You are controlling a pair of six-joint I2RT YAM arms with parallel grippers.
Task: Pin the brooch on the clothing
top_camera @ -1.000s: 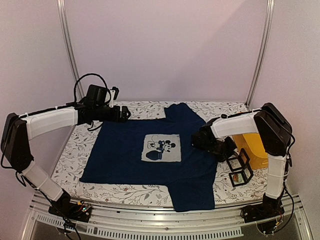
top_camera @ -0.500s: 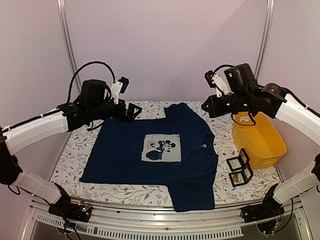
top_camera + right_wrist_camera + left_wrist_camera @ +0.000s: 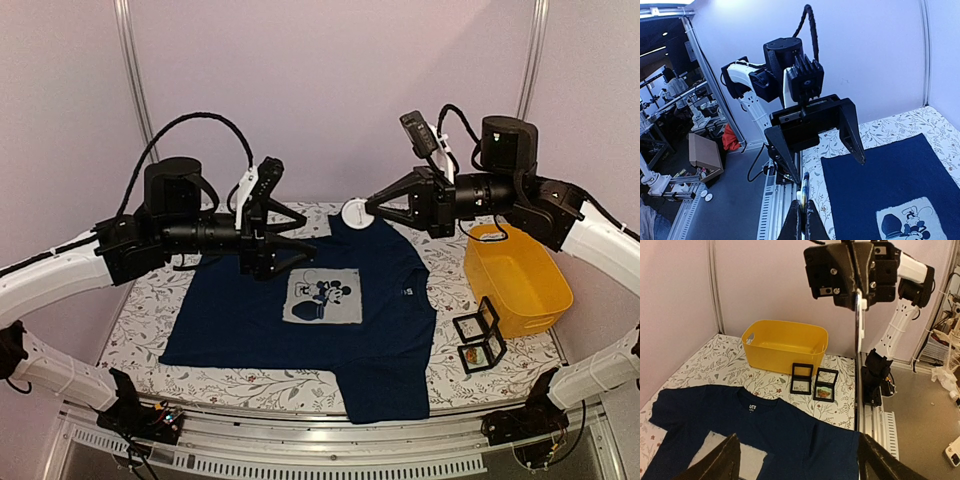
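The clothing point(image 3: 250, 310) is a navy T-shirt with a pale mouse print point(image 3: 322, 296), lying flat on the floral table. Both arms are raised above it and face each other. My right gripper point(image 3: 372, 208) is shut on the brooch point(image 3: 354, 213), a round white disc held in the air over the shirt. In the right wrist view the brooch point(image 3: 805, 185) stands edge-on above the pinched gripper point(image 3: 803, 202). My left gripper point(image 3: 308, 238) is open and empty, its jaws pointing at the brooch from a short way off. In the left wrist view the brooch point(image 3: 858, 325) hangs edge-on below the right gripper point(image 3: 858, 295).
A yellow bin point(image 3: 530, 300) stands at the right of the table. Two black display frames point(image 3: 480, 335) stand open in front of it, next to the shirt's right sleeve. A metal rail point(image 3: 300, 455) runs along the near edge.
Both arms rose from the table and turned toward each other. The right gripper came up from beside the frames with the brooch. The left jaws narrowed a little.
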